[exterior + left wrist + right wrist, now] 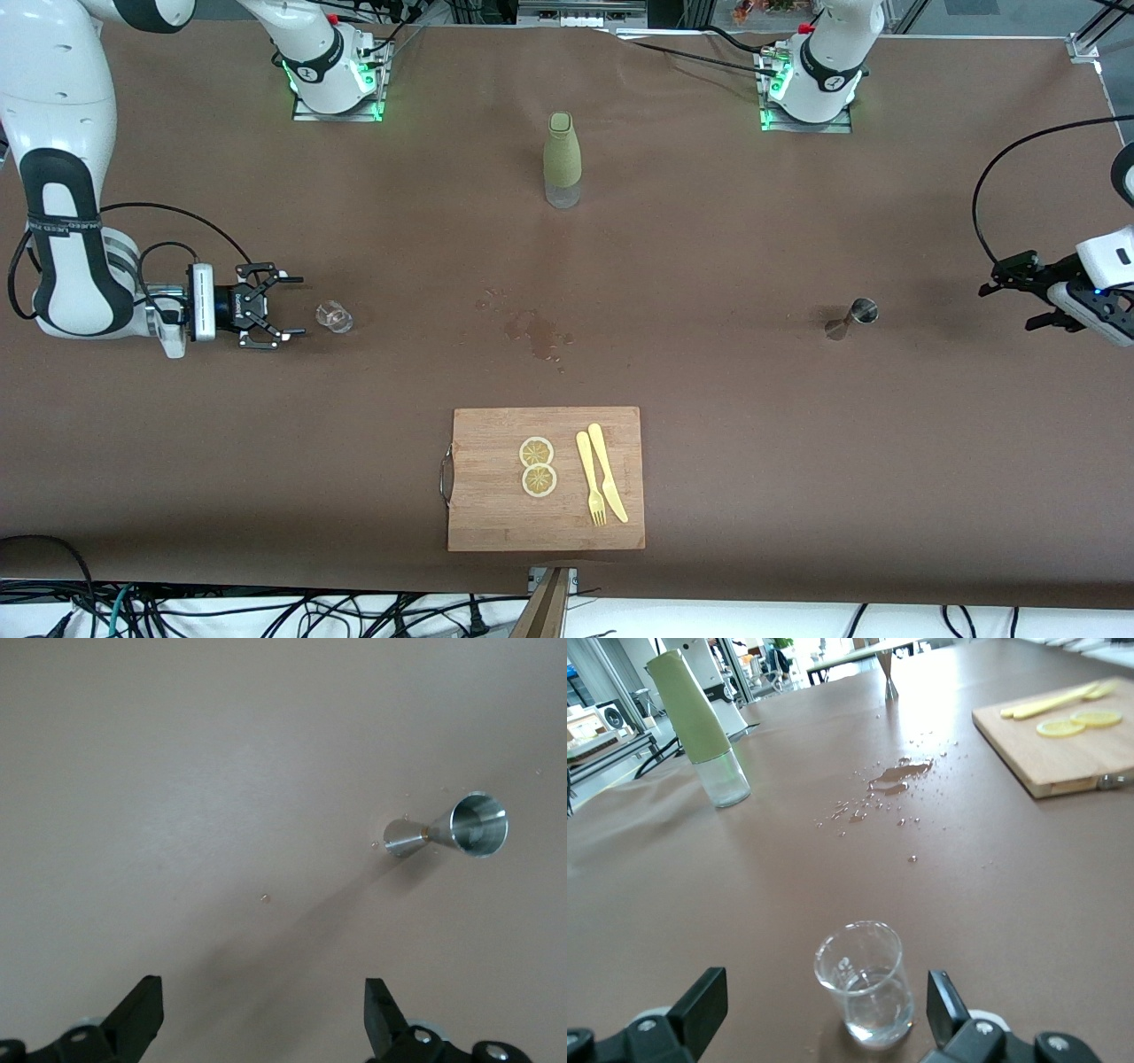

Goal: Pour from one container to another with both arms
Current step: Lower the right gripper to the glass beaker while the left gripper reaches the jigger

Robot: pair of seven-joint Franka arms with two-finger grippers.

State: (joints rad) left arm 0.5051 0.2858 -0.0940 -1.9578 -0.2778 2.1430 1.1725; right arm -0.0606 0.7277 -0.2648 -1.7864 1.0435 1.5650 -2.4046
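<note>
A small clear glass (335,316) with a little clear liquid stands toward the right arm's end of the table. My right gripper (294,308) is low beside it, open, pointing at it and touching nothing. In the right wrist view the glass (864,983) sits just ahead of the spread fingers (707,992). A metal jigger (852,319) stands toward the left arm's end. My left gripper (1012,303) hangs open and empty, well apart from it. The left wrist view has the jigger (447,828) off to one side of the open gripper (264,992).
A green-sleeved bottle (562,159) stands mid-table near the bases. A wet spill (536,332) marks the brown cloth at the centre. A wooden cutting board (496,514) near the front edge carries two lemon slices (537,465), a yellow fork (590,478) and knife (608,474).
</note>
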